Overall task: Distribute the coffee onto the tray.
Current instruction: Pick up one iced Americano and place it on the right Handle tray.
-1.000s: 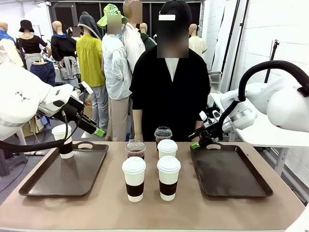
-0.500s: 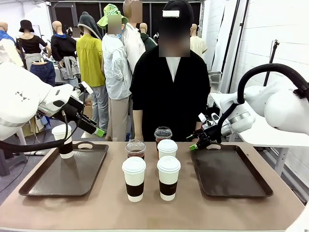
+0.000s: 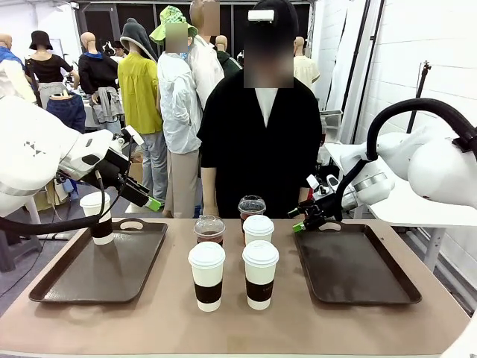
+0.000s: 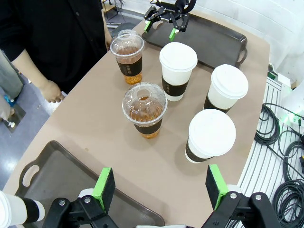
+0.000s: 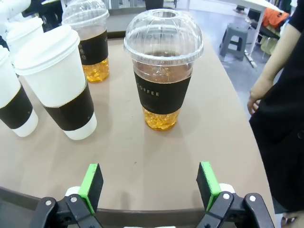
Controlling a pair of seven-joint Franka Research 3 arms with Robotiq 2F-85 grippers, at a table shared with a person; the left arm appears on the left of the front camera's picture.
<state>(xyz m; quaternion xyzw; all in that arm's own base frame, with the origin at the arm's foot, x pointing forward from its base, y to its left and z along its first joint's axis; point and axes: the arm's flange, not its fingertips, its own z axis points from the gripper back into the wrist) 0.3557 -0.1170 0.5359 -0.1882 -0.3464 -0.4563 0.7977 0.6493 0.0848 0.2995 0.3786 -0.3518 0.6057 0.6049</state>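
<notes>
Our left gripper (image 4: 160, 186) hangs with its jaws spread wide and nothing between them, above the corner of the left tray (image 3: 67, 287) that lies toward the cups. Our right gripper (image 5: 148, 183) is just as wide apart and just as empty. It sits low over the far inner corner of the right tray (image 3: 358, 291) and looks straight at the farther clear cup (image 5: 162, 66).

We count two dark trays, one at each side of the table (image 3: 223, 328), and six cups of coffee. Four are white paper cups with white lids and dark brown sleeves, and two are clear dome-lidded cups of brown drink.

The first white cup (image 3: 97, 218) stands upright at the far left corner of the left tray. The other five stand upright on the bare table between the trays. The second white cup (image 3: 206, 274) and the third white cup (image 3: 260, 273) stand side by side in the front row. Behind them are the nearer clear cup (image 3: 209, 228) and the fourth white cup (image 3: 258, 227). The farther clear cup is at the back, closest to the person (image 3: 261, 142), whose hand (image 5: 259, 97) hangs beside the table edge.
</notes>
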